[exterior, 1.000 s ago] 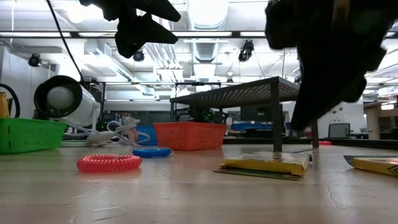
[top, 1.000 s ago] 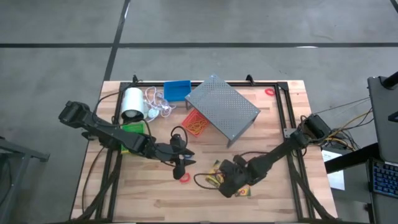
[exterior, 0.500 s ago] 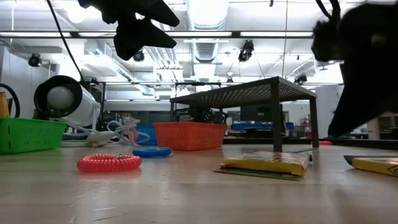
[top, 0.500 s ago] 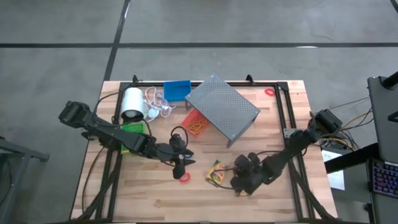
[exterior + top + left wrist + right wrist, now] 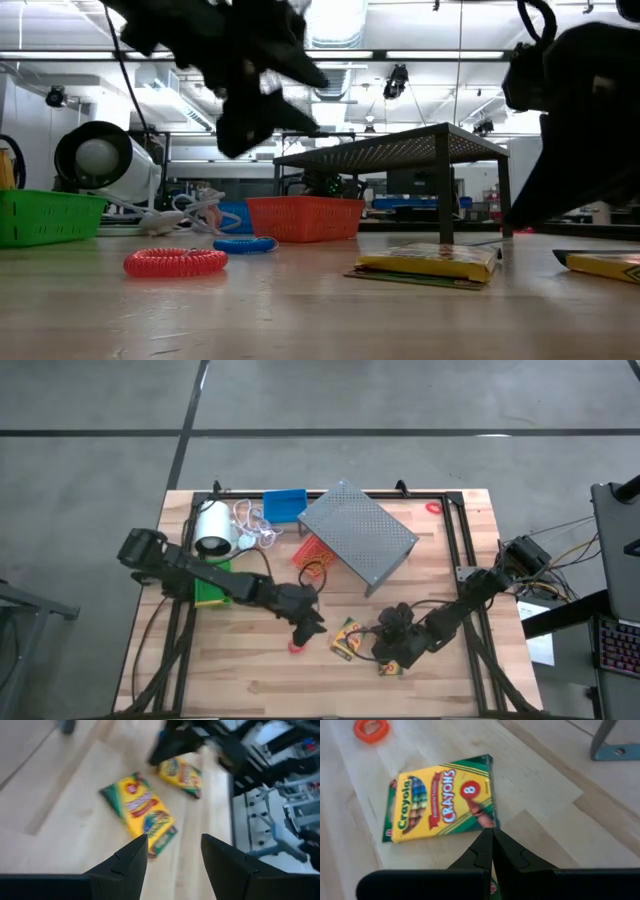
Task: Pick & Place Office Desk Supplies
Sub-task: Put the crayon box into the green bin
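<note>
The left gripper (image 5: 170, 862) hung with fingers spread and empty, a crayon box (image 5: 141, 812) lying flat just beyond its tips, likely the pick it was lining up. Beyond that lay a second crayon box (image 5: 181, 773). The right gripper (image 5: 490, 851) was clenched on nothing, its tips at the first box's edge (image 5: 440, 797), the red ring band (image 5: 370, 728) farther off.

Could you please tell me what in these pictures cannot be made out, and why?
- Second crayon box: high view, mostly covered by the right pincer; low view, cut off by the picture's edge.
- Red-orange bin: high view, partly under the grey rack.
- Bins' contents: low view, walls hide them.
- Nearer crayon box: left wrist view, print blurred.
- Left pincer: low view, a dark silhouette.
</note>
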### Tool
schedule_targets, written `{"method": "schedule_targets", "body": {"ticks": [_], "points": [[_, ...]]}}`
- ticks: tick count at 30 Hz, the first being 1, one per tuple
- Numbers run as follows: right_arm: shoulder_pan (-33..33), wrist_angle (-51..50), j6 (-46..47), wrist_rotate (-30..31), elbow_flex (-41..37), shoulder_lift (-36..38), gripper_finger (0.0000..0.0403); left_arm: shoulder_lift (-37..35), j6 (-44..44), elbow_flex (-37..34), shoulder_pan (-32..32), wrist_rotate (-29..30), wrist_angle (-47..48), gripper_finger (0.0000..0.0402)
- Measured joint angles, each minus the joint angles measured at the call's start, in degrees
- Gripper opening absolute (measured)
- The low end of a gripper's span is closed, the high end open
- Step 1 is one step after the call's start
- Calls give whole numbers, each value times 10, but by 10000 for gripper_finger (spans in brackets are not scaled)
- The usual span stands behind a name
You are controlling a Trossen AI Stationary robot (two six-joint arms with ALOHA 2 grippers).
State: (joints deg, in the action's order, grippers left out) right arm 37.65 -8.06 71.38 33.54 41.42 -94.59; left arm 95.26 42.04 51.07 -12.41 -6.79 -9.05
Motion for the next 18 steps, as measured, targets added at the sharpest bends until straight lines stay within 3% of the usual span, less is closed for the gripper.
{"method": "schedule_targets", "body": {"ticks": [8, 18], "points": [[9, 17, -28, 42, 5, 0, 8, 23, 64, 0, 60, -3, 1, 189], [9, 75, -48, 41, 0, -37, 8, 24, 82, 0, 62, -3, 0, 189]]}}
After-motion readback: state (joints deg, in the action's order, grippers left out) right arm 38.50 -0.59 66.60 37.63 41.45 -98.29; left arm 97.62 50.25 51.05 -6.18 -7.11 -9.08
